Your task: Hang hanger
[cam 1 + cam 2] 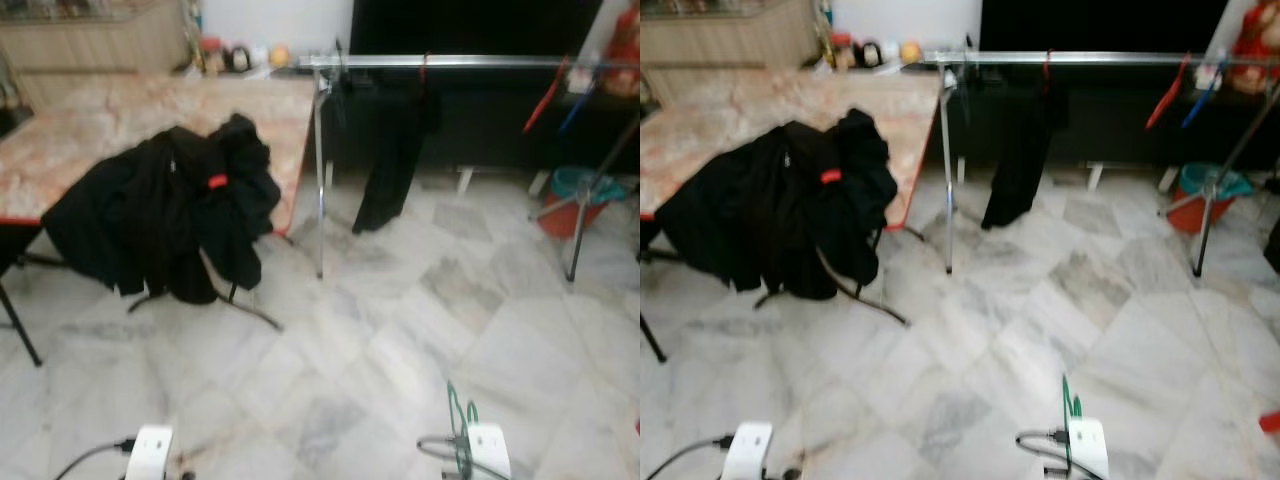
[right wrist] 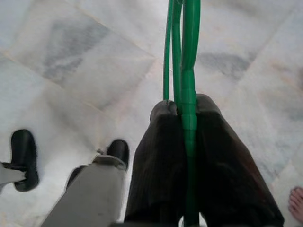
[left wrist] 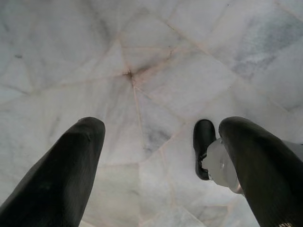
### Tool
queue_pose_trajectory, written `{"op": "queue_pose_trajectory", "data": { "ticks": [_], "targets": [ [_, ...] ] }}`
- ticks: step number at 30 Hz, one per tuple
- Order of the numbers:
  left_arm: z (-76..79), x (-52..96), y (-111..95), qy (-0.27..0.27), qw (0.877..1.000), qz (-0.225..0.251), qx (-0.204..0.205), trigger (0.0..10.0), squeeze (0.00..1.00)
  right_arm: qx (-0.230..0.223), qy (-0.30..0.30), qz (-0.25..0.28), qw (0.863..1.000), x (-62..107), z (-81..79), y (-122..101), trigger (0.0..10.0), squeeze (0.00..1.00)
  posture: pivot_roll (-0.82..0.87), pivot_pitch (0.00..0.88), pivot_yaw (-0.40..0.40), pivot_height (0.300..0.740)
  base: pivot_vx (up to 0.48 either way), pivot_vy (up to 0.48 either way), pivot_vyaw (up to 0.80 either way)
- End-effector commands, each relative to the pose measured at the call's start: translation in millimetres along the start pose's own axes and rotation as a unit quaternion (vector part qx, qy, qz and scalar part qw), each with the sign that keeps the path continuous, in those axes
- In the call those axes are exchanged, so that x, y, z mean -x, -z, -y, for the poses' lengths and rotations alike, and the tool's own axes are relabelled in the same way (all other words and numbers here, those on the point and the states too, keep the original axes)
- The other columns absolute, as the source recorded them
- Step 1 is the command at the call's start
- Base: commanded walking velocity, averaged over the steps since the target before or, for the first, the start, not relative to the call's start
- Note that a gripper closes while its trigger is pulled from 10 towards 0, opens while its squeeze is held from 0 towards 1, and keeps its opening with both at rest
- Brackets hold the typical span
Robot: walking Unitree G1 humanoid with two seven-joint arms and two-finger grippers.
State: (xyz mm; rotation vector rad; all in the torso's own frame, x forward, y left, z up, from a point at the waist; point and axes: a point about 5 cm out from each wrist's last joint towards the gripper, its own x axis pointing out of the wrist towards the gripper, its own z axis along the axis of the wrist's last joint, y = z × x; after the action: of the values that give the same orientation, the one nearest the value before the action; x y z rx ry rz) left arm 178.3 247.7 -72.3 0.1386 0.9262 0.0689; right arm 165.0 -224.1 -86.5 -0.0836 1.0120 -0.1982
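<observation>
Right end effector [image 2: 189, 113] clamps our green hanger [image 2: 182, 56] over the floor [image 1: 400, 340]; left end effector [image 3: 161, 156] open; rail [image 1: 450, 62] well beyond.

Green wire hanger [image 2: 184, 71], thin, pinched between right gripper [image 2: 185, 106] fingers, held low over marble floor, well short of rail [image 1: 470, 62].

Tabletop [image 1: 90, 130] on the left, pinkish marble pattern, with a heap of black clothing [image 1: 170, 215] draped over its near edge; small red tag [image 1: 217, 181] on the heap. Jars and bottles [image 1: 225, 55] at the far end, blurred. Black garment [image 1: 392, 160] hangs down toward the floor, right of the tabletop. Red bucket with teal contents [image 1: 580, 205] far right. Floor [image 1: 400, 340] is white-grey marble tile. Someone's bare toes [image 2: 297, 203] on the floor.
</observation>
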Motion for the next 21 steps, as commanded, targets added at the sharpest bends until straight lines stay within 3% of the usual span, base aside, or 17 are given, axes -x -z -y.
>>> {"op": "queue_pose_trajectory", "data": {
  "ticks": [1,14,21],
  "targets": [
    [1.1,0.7,4.0,0.005,1.000,-0.006,-0.007,10.0,0.00,-0.005,0.004,-0.003,1.000,0.0,2.1,0.5,10.0,0.00,0.15,0.000,-0.019,0.732,0.000,-0.247,0.00],
    [1.9,1.4,6.9,0.006,1.000,-0.007,-0.007,10.0,0.00,-0.004,0.002,-0.003,1.000,-0.1,1.7,0.0,10.0,0.00,0.15,0.000,-0.019,0.732,0.000,-0.247,0.00],
    [2.6,0.9,4.1,0.006,1.000,0.000,-0.009,10.0,0.00,-0.006,0.002,-0.004,1.000,0.0,1.2,0.8,10.0,0.00,0.15,0.000,-0.015,0.732,0.000,0.000,0.00]
  ]
}}
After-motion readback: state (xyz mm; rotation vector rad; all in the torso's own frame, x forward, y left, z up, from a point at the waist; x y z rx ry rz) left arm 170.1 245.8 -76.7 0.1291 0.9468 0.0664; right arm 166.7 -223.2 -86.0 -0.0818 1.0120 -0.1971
